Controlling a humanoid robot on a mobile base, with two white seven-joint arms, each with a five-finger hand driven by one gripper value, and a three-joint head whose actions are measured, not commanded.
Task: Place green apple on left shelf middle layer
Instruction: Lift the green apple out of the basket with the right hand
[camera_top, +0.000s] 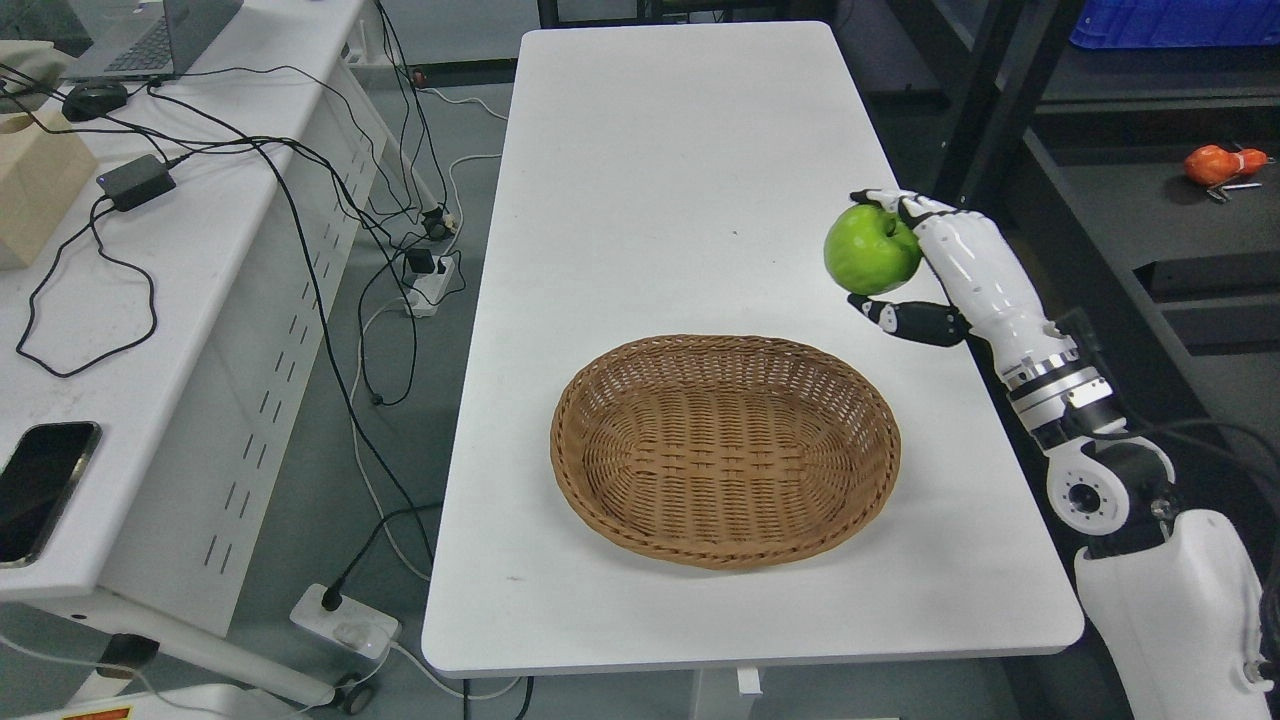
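Observation:
A green apple (870, 250) hangs above the right edge of the white table (680, 170). My right hand (885, 258) is shut on it, fingers curled over the top and thumb underneath. The right arm comes in from the lower right corner. A dark shelf (1130, 190) stands to the right of the table, close behind the hand. My left arm does not show.
An empty oval wicker basket (725, 450) lies on the near half of the table. An orange object (1215, 165) rests on the dark shelf board at right. A white desk (150, 300) at left carries a laptop, cables and a phone.

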